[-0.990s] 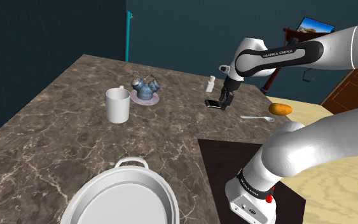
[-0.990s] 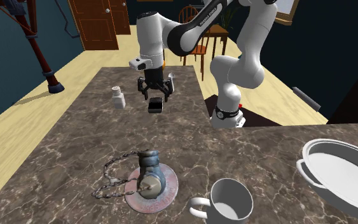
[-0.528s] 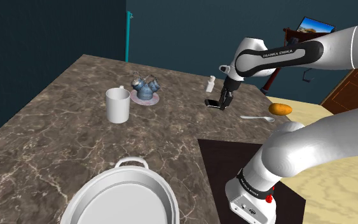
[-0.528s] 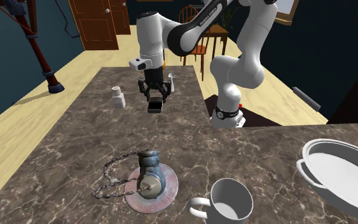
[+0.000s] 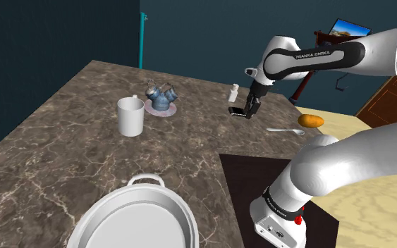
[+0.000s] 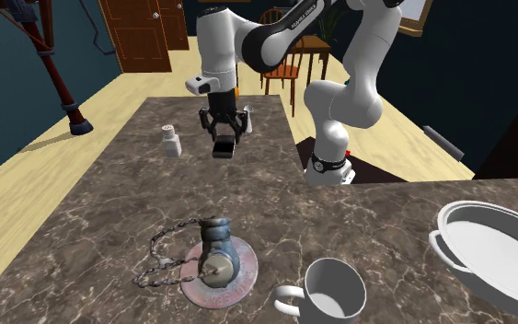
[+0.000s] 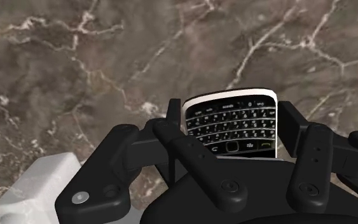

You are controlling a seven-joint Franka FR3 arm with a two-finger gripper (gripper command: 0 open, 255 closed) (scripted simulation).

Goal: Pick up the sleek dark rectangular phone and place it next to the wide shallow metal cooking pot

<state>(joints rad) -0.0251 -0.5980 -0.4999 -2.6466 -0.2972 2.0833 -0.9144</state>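
Note:
The phone (image 7: 231, 111) is a dark rectangle with a small keyboard and a white edge. My gripper (image 7: 230, 127) is shut on it, one black finger on each long side. In the shoulder view the gripper (image 5: 247, 109) holds the phone (image 5: 240, 113) just above the marble counter near its far edge. The second exterior view shows the phone (image 6: 222, 148) hanging under the gripper (image 6: 223, 138), off the surface. The wide shallow metal pot (image 5: 135, 220) sits at the counter's near end, far from the gripper, and appears at the second exterior view's right as the pot (image 6: 489, 250).
A white shaker (image 5: 233, 92) stands close beside the gripper. A white mug (image 5: 130, 116) and a plate with a blue chained object (image 5: 161, 103) sit mid-counter. A spoon (image 5: 285, 130) and an orange item (image 5: 311, 120) lie near the edge by the arm.
The fingers closed onto the phone's sides, and the hand has since risen a little, lifting the phone off the counter.

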